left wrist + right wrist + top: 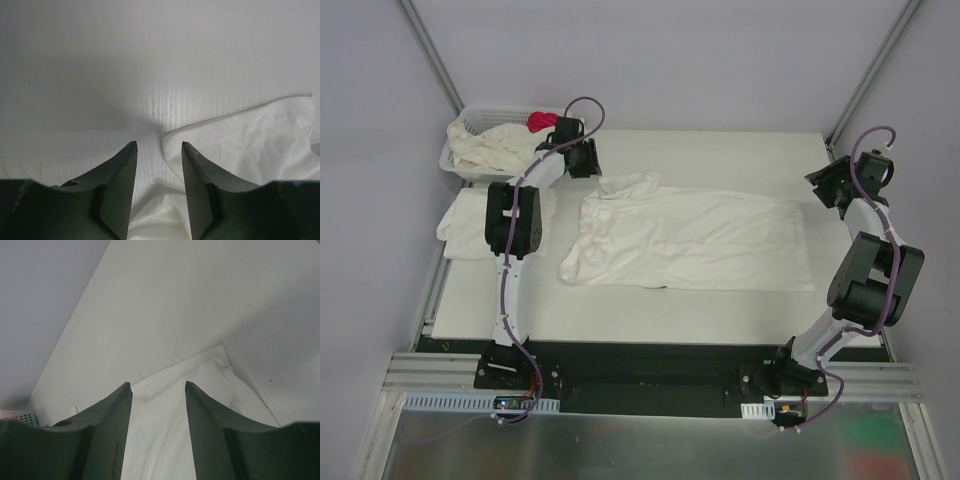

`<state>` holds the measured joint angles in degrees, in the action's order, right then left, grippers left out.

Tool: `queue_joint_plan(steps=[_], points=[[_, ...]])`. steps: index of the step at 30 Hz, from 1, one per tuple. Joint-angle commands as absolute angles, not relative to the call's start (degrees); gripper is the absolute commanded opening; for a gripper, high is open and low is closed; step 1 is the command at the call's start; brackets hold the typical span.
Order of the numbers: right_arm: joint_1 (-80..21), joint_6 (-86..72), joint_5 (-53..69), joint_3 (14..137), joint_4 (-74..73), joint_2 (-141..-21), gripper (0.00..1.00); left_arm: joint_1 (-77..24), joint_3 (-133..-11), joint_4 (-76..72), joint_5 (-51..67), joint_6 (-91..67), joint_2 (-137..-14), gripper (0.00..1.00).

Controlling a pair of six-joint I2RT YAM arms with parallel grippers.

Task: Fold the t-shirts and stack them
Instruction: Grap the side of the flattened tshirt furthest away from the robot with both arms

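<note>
**Findings.** The spread t-shirt lay flat across the middle of the bench, its length running from 9 to 3 o'clock. The rumpled sleeve end was toward 9 o'clock. I could not tell whether it was already doubled over.

Your left end effector hung at the shirt's 11 o'clock corner, jaws apart and holding nothing. Its wrist view showed the cloth edge between the two fingers. Your right end effector stood at the 3 o'clock edge over the hem corner, jaws likewise apart and empty.

A folded t-shirt lay at 9 o'clock beneath the left arm. More t-shirts and a pink cloth sat in the basket at 10 o'clock.

**Risks, in my judgement.**
1. The left jaws straddled the cloth edge. Closing there would likely catch the corner, but perhaps only a thin sliver that slips out on the lift.
2. The 9 o'clock end was bunched. Pinching only the top layer would let the rest trail and leave a lumpy fold.
3. If you raised the two corners unevenly, the shirt would twist and land skewed.
4. The left arm crossed above the folded t-shirt, so a low sweep could drag it out of shape.
5. The basket stood near the left end effector, and a swing toward 10 o'clock could snag its rim or contents.
</note>
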<state>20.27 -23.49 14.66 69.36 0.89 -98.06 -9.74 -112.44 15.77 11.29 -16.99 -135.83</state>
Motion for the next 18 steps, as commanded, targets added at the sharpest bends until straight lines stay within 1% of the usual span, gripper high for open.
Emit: queue_joint_plan(steps=[1, 18], points=[[20.7, -23.7, 15.6, 69.5, 3.0, -95.4, 0.50, -9.8, -113.5, 16.4, 11.8, -17.2, -136.7, 0.39], [20.7, -25.0, 16.5, 69.4, 4.6, -95.7, 0.50, -10.5, -115.1, 17.6, 14.8, -17.7, -138.7, 0.37]])
